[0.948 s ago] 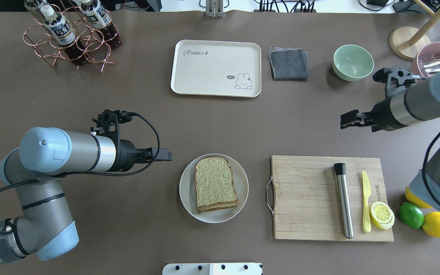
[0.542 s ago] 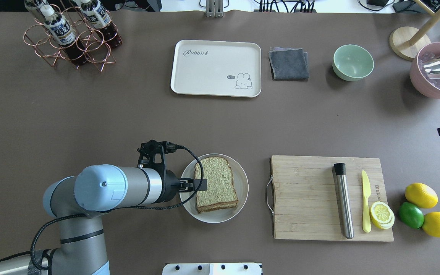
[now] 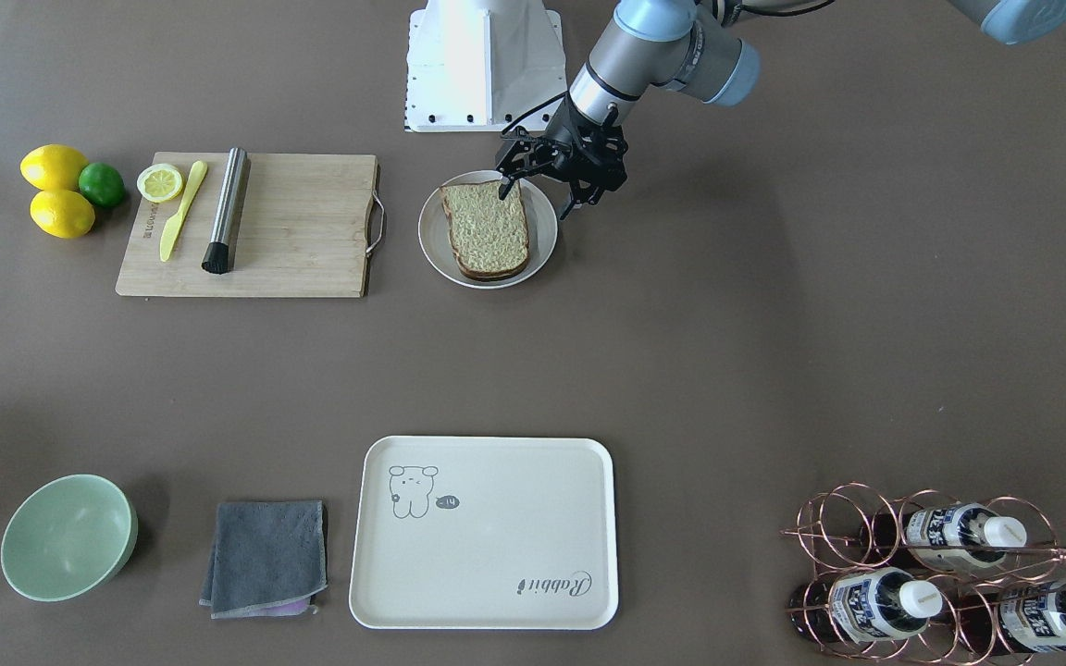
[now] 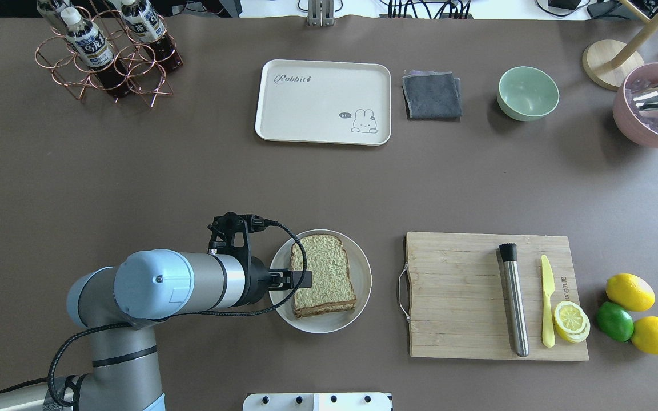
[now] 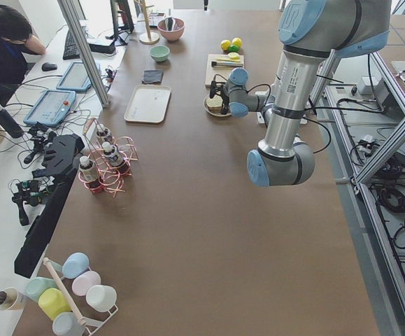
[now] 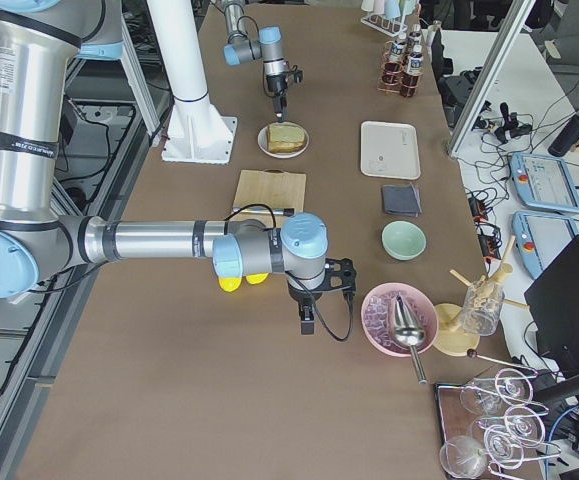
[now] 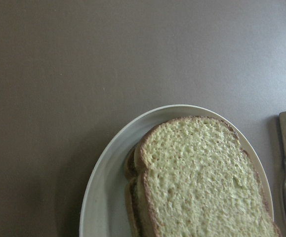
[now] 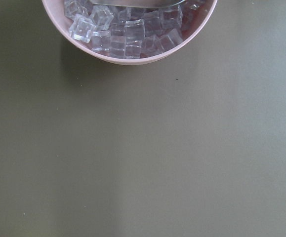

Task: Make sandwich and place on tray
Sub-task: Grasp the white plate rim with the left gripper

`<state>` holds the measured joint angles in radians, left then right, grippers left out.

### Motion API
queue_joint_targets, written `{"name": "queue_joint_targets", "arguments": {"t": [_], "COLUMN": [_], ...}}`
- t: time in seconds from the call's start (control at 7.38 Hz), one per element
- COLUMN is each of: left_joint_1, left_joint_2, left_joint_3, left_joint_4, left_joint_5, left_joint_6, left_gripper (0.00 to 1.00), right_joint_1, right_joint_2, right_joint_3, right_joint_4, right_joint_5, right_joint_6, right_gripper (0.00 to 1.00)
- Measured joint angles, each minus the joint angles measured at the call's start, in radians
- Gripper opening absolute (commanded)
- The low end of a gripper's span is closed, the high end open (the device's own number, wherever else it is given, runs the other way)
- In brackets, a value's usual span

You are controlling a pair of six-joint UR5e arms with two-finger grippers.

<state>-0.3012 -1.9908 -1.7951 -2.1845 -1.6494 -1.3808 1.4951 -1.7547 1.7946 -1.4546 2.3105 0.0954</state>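
The sandwich (image 4: 323,277) is two tan speckled bread slices stacked on a round white plate (image 4: 363,274); no egg shows. It also shows in the front view (image 3: 487,227) and the left wrist view (image 7: 202,177). My left gripper (image 4: 297,278) hangs open over the sandwich's left edge; in the front view (image 3: 538,196) one finger is at the bread's corner and the other beyond the plate rim. The cream Rabbit tray (image 4: 317,103) lies bare at the far middle. My right gripper (image 6: 307,322) shows in the right side view, near the pink bowl, and at the top edge of the left side view; I cannot tell its state.
A wooden cutting board (image 4: 460,297) right of the plate holds a steel muddler (image 4: 513,297), a yellow knife (image 4: 546,302) and a lemon slice (image 4: 570,319). Lemons and a lime (image 4: 629,314), a grey cloth (image 4: 432,94), a green bowl (image 4: 528,92), a pink ice bowl (image 4: 654,114) and a bottle rack (image 4: 106,51) stand around.
My left arm swung from left of the plate to over the sandwich's left edge, then edged slightly right. My right arm pulled back out of the overhead view to the right.
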Motion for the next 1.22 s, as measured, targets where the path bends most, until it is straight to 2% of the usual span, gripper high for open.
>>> {"name": "queue_joint_targets", "arguments": {"t": [0.27,0.54,0.68,1.22], "left_joint_1": [-0.005,-0.011,-0.012,-0.003], "left_joint_2": [0.015,0.047,0.054,0.049], "left_joint_3": [0.001,0.002,0.003,0.037], "left_joint_4": [0.0,0.0,0.0,-0.004], "left_joint_5": [0.001,-0.002,-0.003,0.003], "left_joint_6": [0.019,0.038,0.048,0.065], "left_gripper": [0.99,0.95,0.68,0.66], "right_joint_1": [0.063,0.086,0.088,0.089], "right_joint_2": [0.069,0.07,0.069,0.069], "right_joint_3": [0.001,0.003,0.003,0.003], "right_joint_4": [-0.189,-0.237,-0.241,-0.242], "right_joint_5": [-0.002,-0.007,-0.008,-0.008], "right_joint_6": [-0.054,-0.061,-0.062,-0.062], "right_gripper": [1.0,1.0,1.0,1.0]}}
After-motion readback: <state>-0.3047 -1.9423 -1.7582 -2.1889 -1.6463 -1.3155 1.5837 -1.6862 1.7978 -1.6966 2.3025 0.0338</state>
